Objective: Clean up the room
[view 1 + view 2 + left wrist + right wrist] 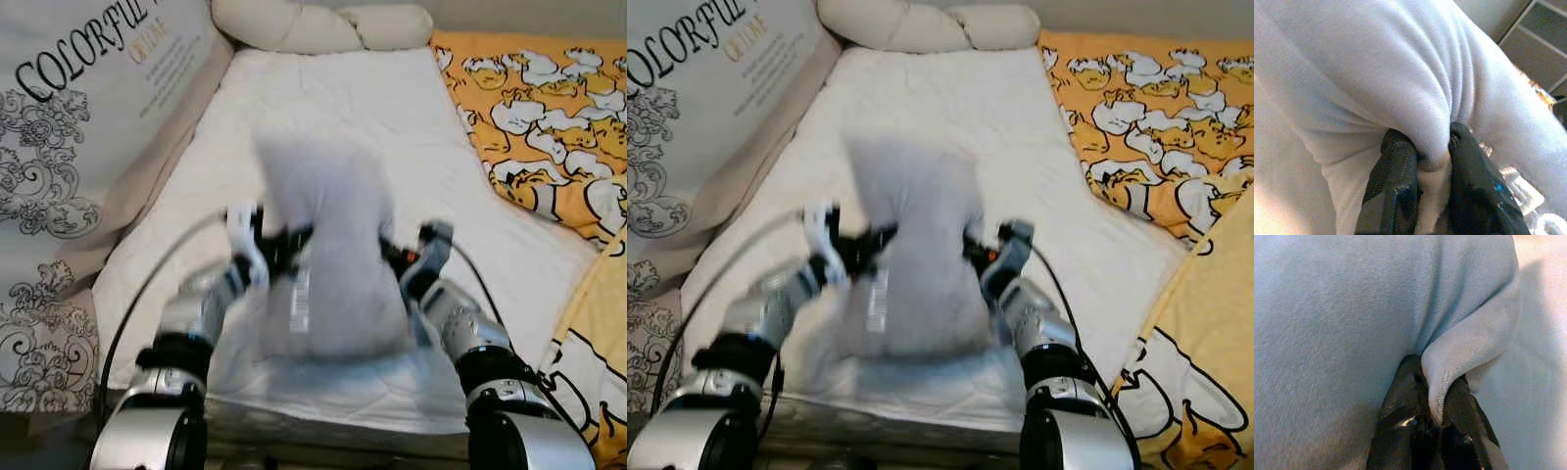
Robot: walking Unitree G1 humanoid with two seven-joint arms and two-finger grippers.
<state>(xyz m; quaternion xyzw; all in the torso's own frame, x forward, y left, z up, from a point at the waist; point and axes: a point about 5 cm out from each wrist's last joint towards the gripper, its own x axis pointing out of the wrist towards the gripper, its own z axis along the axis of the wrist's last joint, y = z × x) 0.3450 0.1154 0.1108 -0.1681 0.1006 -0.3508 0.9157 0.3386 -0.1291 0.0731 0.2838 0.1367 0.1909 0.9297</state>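
Pale grey plush pillow [328, 264] held up between both arms above the near end of the bed [343, 108], blurred in the eye views; left gripper [1432, 159] closed tight on a fold of the pillow at its left edge; right gripper [1436, 396] likewise clamped on a fold at the right edge. White sheet covers the bed; cream knotted pillow [313, 24] at the far end; orange duck-print blanket [549, 108] on the right; lettered grey cushion [88, 108] on the left.
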